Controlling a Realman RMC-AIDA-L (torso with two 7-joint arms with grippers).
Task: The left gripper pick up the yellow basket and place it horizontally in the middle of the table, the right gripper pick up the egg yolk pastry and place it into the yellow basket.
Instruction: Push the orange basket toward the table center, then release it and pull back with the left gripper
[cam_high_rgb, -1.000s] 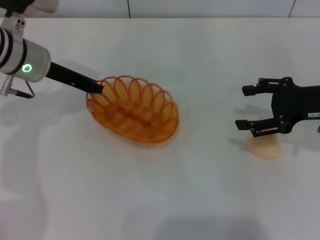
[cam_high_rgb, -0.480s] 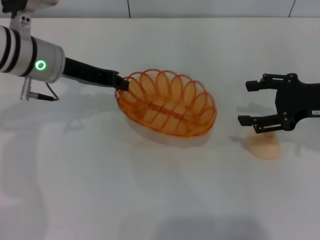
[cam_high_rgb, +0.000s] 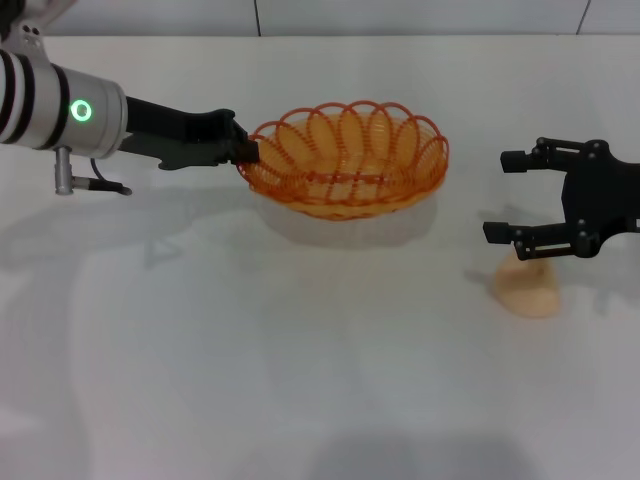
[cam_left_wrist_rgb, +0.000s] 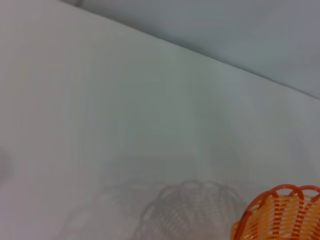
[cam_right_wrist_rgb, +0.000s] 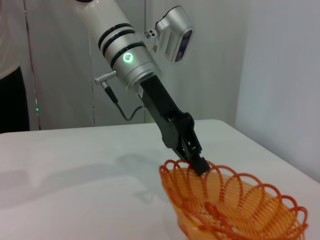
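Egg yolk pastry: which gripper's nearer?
Right. The right gripper hovers open just above the egg yolk pastry; the left gripper grips the yellow basket rim, far across.

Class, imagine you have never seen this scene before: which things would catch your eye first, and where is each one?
First, the yellow basket, lifted above the table near its middle, casting a shadow below. The left hand is shut on its left rim. At the right, the open right hand hovers just above the egg yolk pastry.
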